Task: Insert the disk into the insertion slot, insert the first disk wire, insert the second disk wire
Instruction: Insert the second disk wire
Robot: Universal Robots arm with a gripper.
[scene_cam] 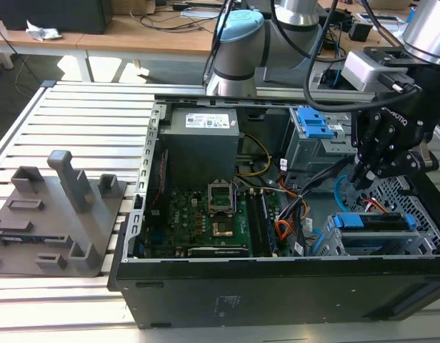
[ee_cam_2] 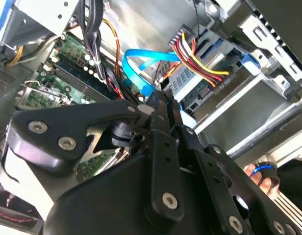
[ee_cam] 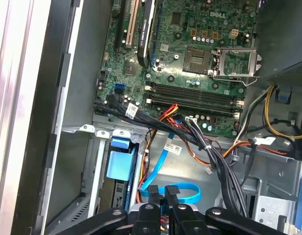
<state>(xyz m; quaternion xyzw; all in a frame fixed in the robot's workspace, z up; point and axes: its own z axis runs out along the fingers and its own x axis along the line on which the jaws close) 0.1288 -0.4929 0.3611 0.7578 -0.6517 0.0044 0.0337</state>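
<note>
The disk (scene_cam: 370,223), in its blue plastic frame, sits inside the insertion slot (scene_cam: 413,239), the grey perforated metal cage at the front corner of the open computer case (scene_cam: 277,286), on the exterior view's right. In the first wrist view the blue frame end of the disk (ee_cam: 120,159) shows between the metal walls of the slot (ee_cam: 99,166).

The gripper (scene_cam: 364,175) hangs just above and behind the slot, among the loose cables. In both wrist views its black fingers (ee_cam: 163,196) stand pressed together at the tips, closed on a small dark cable end; the second wrist view shows the fingertips (ee_cam_2: 161,105) meeting at a dark connector with the light blue flat cable (ee_cam_2: 141,61) looping close by. Whether the connector belongs to that blue cable cannot be told. In the first wrist view the blue cable (ee_cam: 183,188) curls on the case floor just beside the fingertips.

A bundle of red, yellow and black wires (ee_cam_2: 200,61) runs to the rear of the drive area in the second wrist view. Black cables (ee_cam: 210,152) cross between the motherboard (ee_cam: 190,54) and the gripper.

Further out, the exterior view shows the grey power supply (scene_cam: 202,139) at the back of the case, a taller grey bay with a blue latch (scene_cam: 313,128) beside it, and a grey plastic fixture (scene_cam: 59,214) on the slatted metal table (scene_cam: 84,121) at the exterior view's left. A person's fingers (ee_cam_2: 261,176) show at the edge of the second wrist view.
</note>
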